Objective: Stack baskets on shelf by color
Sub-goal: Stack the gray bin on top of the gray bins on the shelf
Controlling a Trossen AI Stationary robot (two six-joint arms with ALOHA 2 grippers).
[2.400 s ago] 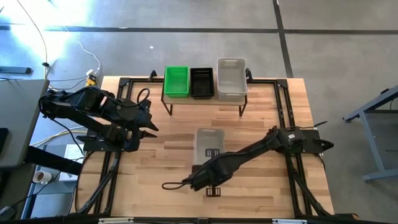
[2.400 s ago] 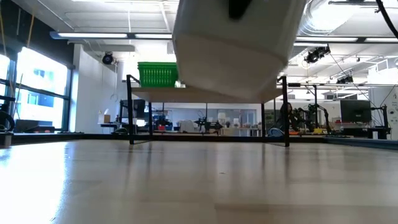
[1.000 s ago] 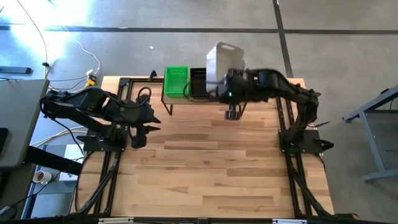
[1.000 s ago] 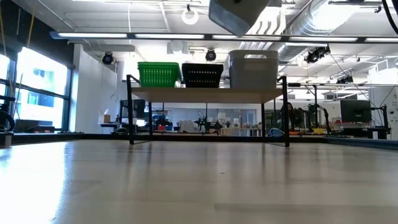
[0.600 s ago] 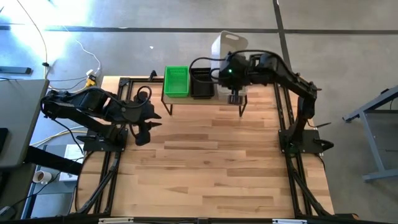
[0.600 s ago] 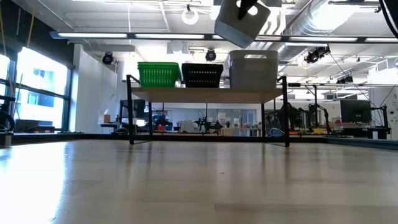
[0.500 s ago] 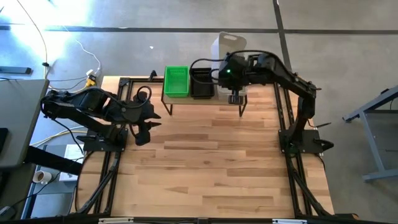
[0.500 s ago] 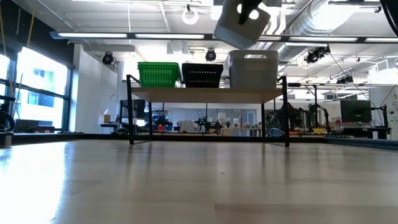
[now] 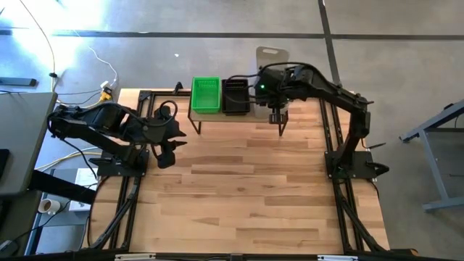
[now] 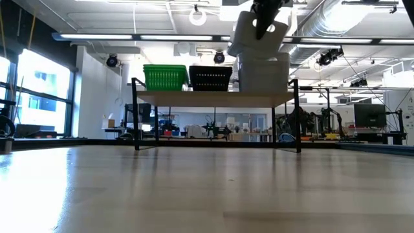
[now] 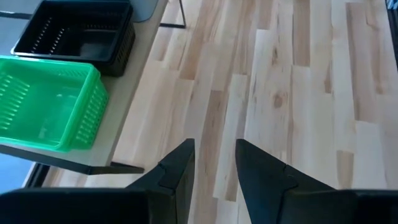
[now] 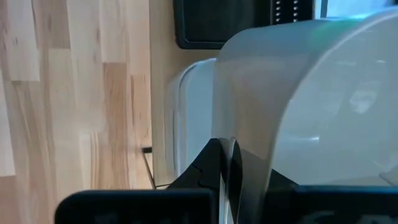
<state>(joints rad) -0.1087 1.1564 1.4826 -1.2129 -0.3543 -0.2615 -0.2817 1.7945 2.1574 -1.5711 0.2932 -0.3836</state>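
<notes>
Right gripper (image 12: 227,163) clamped on tilted grey basket (image 10: 257,31) above, perhaps touching, shelf's (image 10: 213,98) grey stack (image 10: 264,74); black basket (image 10: 209,78) alongside.

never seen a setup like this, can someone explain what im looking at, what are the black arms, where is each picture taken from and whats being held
These are two dark robot arms at a wooden table. One picture looks straight down, one looks level across the tabletop, and one comes from a camera on each wrist. At the table's far edge stands a low light-wood shelf on thin black legs, carrying a bright green perforated plastic basket, a black one and a pale grey one. The right gripper is shut on another pale grey basket, held tilted above the grey one. The left gripper waits open over the table's left side.
</notes>
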